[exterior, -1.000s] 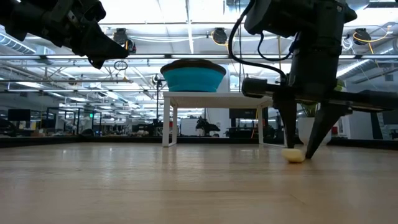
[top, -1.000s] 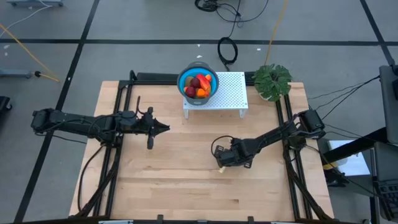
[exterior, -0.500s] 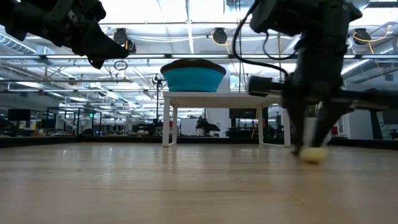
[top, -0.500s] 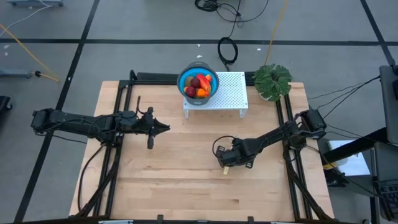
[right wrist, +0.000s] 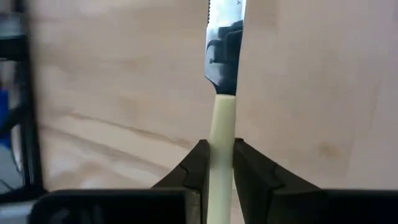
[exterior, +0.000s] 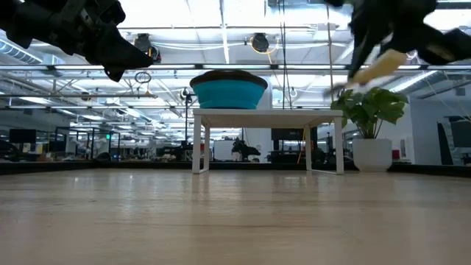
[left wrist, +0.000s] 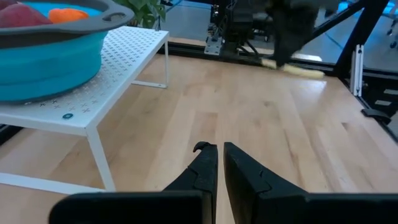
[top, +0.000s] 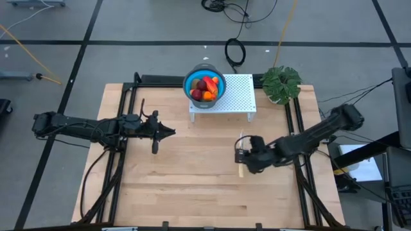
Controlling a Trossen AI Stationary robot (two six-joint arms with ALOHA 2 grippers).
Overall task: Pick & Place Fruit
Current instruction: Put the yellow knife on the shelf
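Note:
The fruit [top: 204, 86] lies heaped in a blue bowl [top: 191, 78] on a white perforated stand [top: 237, 96] at the table's far edge; red and orange pieces [left wrist: 37, 12] show in the left wrist view. My right gripper [top: 248, 156] hovers right of the table's centre, shut on a slim yellow-handled knife [top: 241, 144]. In the low view that knife [exterior: 379, 66] is high above the table. My left gripper [top: 168, 132] waits shut and empty over the table's left half, well above the wood. My right gripper pinches the knife's pale yellow handle [right wrist: 222, 121] between its two fingers [right wrist: 198, 163], which lie across the handle. The blade [right wrist: 225, 43] sticks out beyond them toward the table's far edge. The knife is lifted clear of the table and tilted.
A leafy potted plant [top: 280, 83] stands at the far right corner, beside the stand. Bare wood [top: 192, 186] spreads across the table's middle and near side. Black frame rails [top: 297, 128] run along the table's left and right sides.
My right gripper, shut on the knife throughout, has risen high. The knife, whose handle end rested on the wood a second ago, now hangs clear of the table.

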